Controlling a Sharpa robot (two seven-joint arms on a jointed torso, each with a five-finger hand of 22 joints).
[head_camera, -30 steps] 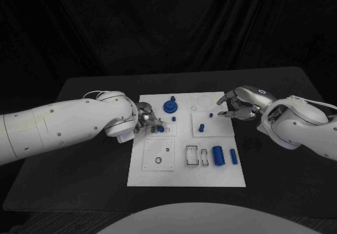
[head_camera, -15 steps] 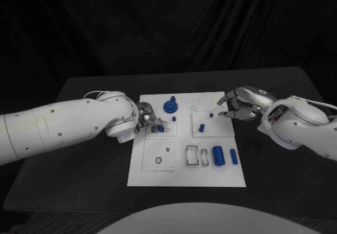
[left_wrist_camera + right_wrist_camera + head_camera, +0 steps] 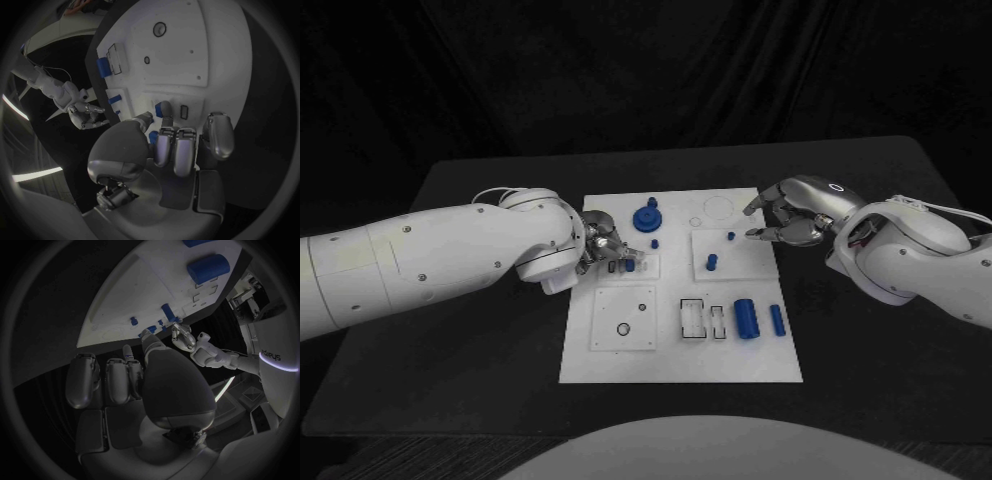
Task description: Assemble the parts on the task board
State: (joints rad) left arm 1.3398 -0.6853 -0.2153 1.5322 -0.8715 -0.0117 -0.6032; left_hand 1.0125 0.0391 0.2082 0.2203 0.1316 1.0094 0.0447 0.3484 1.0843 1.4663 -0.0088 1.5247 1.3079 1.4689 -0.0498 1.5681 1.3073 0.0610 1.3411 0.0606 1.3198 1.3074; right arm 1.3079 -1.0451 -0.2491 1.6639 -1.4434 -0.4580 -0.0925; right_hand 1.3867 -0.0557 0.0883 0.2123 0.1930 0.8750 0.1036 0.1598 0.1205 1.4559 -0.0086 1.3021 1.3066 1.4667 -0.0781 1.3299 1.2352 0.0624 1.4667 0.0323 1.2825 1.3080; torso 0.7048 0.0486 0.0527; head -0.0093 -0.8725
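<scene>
Left hand: silver many-fingered left hand sits over the left edge of the white rectangular task board, fingers closed above a small blue peg that stands at the board's upper-left square plate; thumb and fingers show beside the peg in the left wrist view.
Right hand: silver right hand hangs at the board's upper-right corner, fingers curled in; a short blue pin shows at the fingertips in the right wrist view, but I cannot tell whether it is pinched or merely beside them.
Board, upper part: blue round knob on a disc base stands near the top middle; a small blue stud stands in the right-hand square plate.
Board, lower part: large blue cylinder lies beside a slimmer blue cylinder, the two just apart, right of two empty rectangular slots.
Table: black table, board lying square in its middle.
</scene>
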